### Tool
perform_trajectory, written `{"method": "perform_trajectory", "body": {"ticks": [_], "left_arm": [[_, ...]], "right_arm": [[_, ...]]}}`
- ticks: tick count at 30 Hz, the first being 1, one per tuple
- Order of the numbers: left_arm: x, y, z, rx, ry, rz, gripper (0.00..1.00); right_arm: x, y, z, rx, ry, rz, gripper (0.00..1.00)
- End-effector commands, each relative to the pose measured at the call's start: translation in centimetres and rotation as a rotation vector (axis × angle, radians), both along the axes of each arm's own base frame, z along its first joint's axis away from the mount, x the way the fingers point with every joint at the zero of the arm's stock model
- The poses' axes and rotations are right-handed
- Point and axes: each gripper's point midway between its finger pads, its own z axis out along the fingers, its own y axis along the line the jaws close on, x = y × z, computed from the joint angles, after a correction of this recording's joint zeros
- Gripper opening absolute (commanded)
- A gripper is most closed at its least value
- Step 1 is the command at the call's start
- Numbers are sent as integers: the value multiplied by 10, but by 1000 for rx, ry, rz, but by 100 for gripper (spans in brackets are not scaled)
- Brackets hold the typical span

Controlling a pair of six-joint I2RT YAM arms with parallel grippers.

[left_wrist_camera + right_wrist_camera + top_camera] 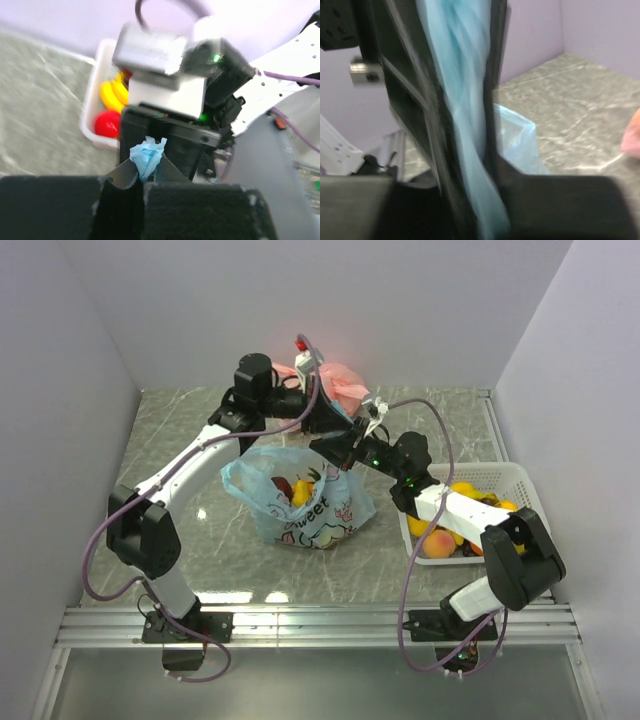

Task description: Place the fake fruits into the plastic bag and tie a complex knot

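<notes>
The light-blue plastic bag (pixel 300 502) with cartoon print stands mid-table, with yellow and red fake fruits (pixel 299 489) showing in its open mouth. My left gripper (pixel 322 420) is shut on a bunched bag handle (pixel 147 156) above the bag's far right side. My right gripper (pixel 338 452) is closing on the same bag handle (pixel 462 115), a blue strip running between its fingers. The two grippers are close together. More fruits (pixel 448 537) lie in the white basket (pixel 517 483); a yellow banana (pixel 111 96) and a red fruit (pixel 106 123) show in the left wrist view.
A pink-orange knotted bag (pixel 340 382) lies at the back behind the left gripper. The white basket stands at the right, under the right arm. Pale lavender walls close in the marble table (pixel 180 440) on three sides.
</notes>
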Motion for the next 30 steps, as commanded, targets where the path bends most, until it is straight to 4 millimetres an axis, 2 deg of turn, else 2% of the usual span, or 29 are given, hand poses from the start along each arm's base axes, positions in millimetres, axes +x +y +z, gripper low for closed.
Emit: {"method": "perform_trajectory", "body": {"ticks": [1, 3, 6, 7, 8, 9, 10, 11, 13, 17, 23, 24, 27, 28, 30], "left_arm": [[-11, 1, 25, -66, -90, -29, 0], [-12, 3, 29, -72, -109, -15, 0], [-11, 5, 34, -86, -143, 23, 0], [-10, 6, 30, -84, -141, 37, 0], [-8, 7, 29, -83, -141, 52, 0], [-4, 8, 30, -79, -143, 83, 0], [-1, 9, 27, -71, -162, 106, 0], [1, 10, 26, -67, -163, 124, 0], [12, 11, 22, -56, -164, 197, 0], [22, 10, 18, -46, -171, 283, 0], [21, 5, 16, -53, -171, 355, 0], [18, 4, 13, -55, -161, 350, 0], [18, 5, 22, -76, -167, 358, 0], [19, 6, 27, -85, -171, 365, 0], [20, 8, 33, -98, -180, 365, 0]], "right_arm": [[29, -6, 6, 63, 19, -176, 5], [43, -10, -3, 59, 57, -248, 0], [58, -14, -17, 42, 121, -324, 0], [61, -15, -21, 39, 138, -338, 3], [61, -15, -19, 47, 138, -340, 16], [57, -14, -14, 55, 126, -319, 33], [56, -14, -10, 62, 120, -315, 59], [57, -15, -3, 78, 124, -323, 65], [63, -18, 2, 86, 141, -362, 68], [74, -20, 21, 107, 112, -452, 66], [85, -9, 28, 112, 119, -532, 57], [85, -7, 26, 102, 115, -536, 45], [88, -1, 11, 65, 134, -536, 25], [87, -1, -1, 42, 140, -532, 17], [81, 5, -17, 6, 135, -487, 12]]}}
